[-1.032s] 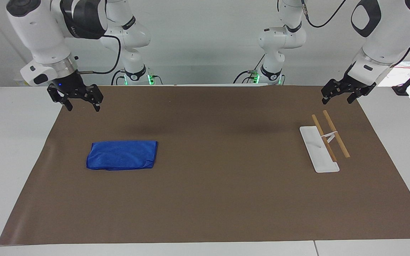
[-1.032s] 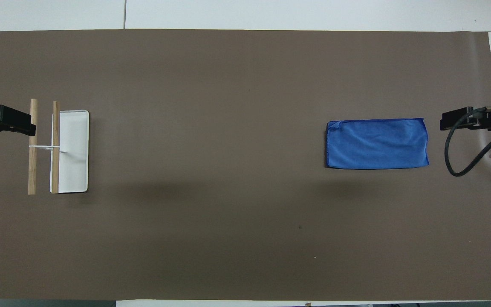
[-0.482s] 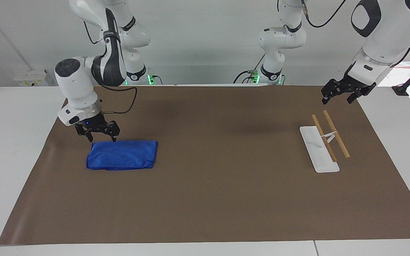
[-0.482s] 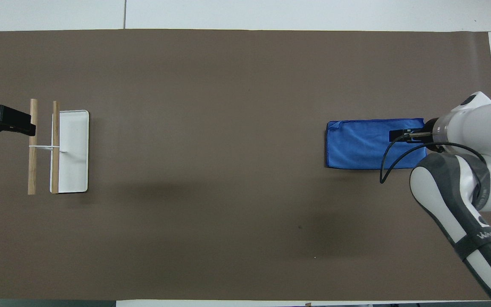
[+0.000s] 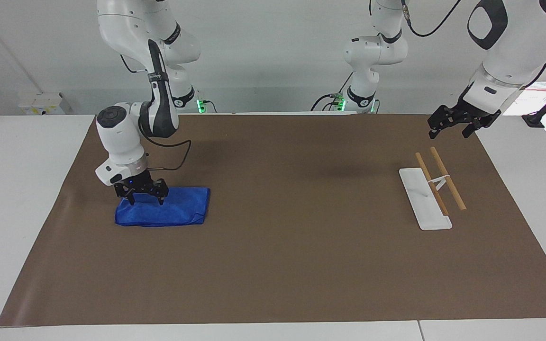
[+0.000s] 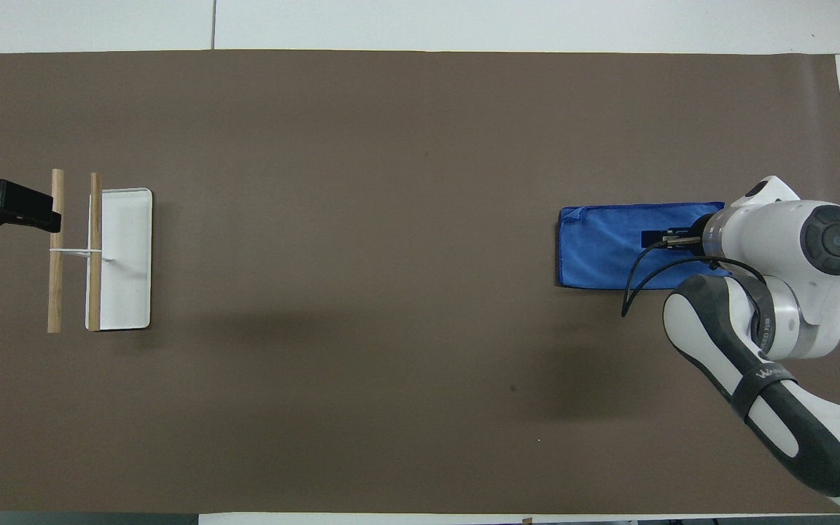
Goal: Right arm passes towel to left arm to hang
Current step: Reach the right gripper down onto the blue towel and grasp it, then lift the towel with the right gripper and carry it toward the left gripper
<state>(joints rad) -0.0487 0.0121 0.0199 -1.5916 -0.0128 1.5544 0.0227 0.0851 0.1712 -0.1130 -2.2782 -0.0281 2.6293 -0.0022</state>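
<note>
The blue towel (image 5: 178, 210) (image 6: 602, 248) lies folded flat on the brown mat, toward the right arm's end of the table. My right gripper (image 5: 146, 200) (image 6: 652, 238) points straight down over the part of the towel at that end. It is open, its two fingertips low at the cloth and nothing pinched between them. The right arm's white wrist hides that end of the towel in the overhead view. My left gripper (image 5: 448, 132) (image 6: 44, 211) hangs open and empty above the mat's edge at the left arm's end, where the left arm waits.
A rack with a white base (image 5: 420, 203) (image 6: 128, 255) and two wooden rods (image 5: 448, 184) (image 6: 55, 251) stands on the mat just below the left gripper. The brown mat (image 5: 301, 260) covers most of the white table.
The right arm has swung down from above the mat's corner to the towel, then shifted farther over it and lowered its fingertips to the cloth. The left arm has not moved.
</note>
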